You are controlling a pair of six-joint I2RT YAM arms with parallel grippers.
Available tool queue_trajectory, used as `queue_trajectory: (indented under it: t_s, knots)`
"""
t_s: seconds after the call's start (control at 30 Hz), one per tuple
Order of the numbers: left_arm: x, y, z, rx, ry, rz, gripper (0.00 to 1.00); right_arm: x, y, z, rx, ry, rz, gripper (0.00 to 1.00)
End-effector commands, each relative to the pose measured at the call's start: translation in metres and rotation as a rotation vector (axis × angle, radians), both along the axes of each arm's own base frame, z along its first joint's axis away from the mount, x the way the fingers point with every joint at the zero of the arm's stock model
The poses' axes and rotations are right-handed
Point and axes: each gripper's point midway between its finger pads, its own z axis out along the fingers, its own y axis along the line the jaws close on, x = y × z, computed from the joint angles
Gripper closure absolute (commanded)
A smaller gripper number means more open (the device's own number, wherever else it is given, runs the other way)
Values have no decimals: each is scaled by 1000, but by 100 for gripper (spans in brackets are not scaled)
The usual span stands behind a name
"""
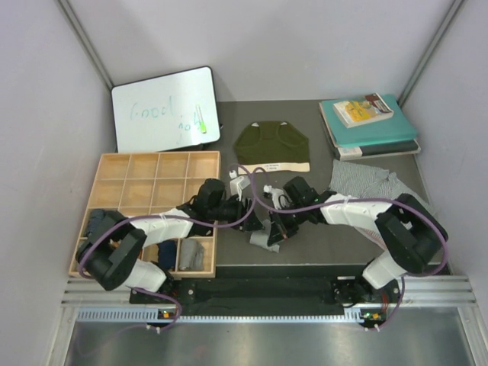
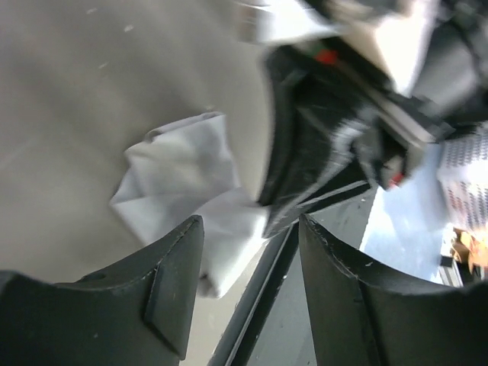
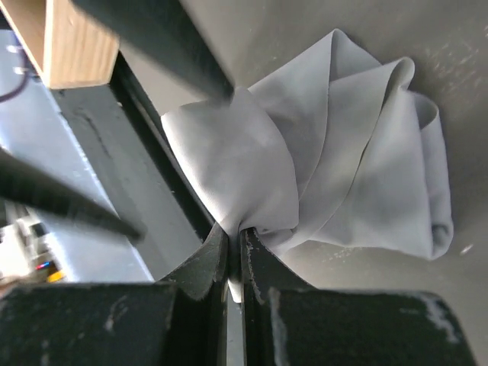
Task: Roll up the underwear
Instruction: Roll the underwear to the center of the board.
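A dark grey tabletop (image 1: 329,248) is filling the top view, with the plain light grey cloth underwear (image 1: 261,239) lying bunched at lower centre. In the left wrist view, the left gripper (image 2: 252,290) is standing spread just beside it. In the right wrist view, the right gripper (image 3: 234,255) is pinching its fold.

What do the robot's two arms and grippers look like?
The left arm and right arm have white link shells, bulky black joints and a looping purple cable each. The left gripper and right gripper each have two matte black, scuffed fingers.
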Motion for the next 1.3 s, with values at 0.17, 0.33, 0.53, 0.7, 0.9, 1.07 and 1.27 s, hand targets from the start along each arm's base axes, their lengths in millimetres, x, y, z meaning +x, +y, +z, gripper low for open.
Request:
queue_trajectory:
  t_s: [0.17,0.33,0.53,0.7,0.9,1.07,1.27]
  knots:
    - [-1,-18,0,-106,-53,-91,42,12,3,4,70,122,32,100]
    - [-3,-16,-8,-83,-40,-100,42,17,-2,-4,69,150,8,100]
    - [-11,-15,-9,-99,-14,-124,43,17,-1,-12,63,178,12,100]
    - [-19,-11,-19,-80,7,-123,43,18,-3,-16,67,188,-1,100]
    - [-22,-12,-26,-71,15,-130,42,22,-4,-20,67,201,-10,100]
    - [-27,-15,-32,-57,24,-146,42,23,-4,-22,69,211,-13,100]
    - [-26,-13,-48,15,38,-131,65,26,-5,-23,75,218,-21,100]
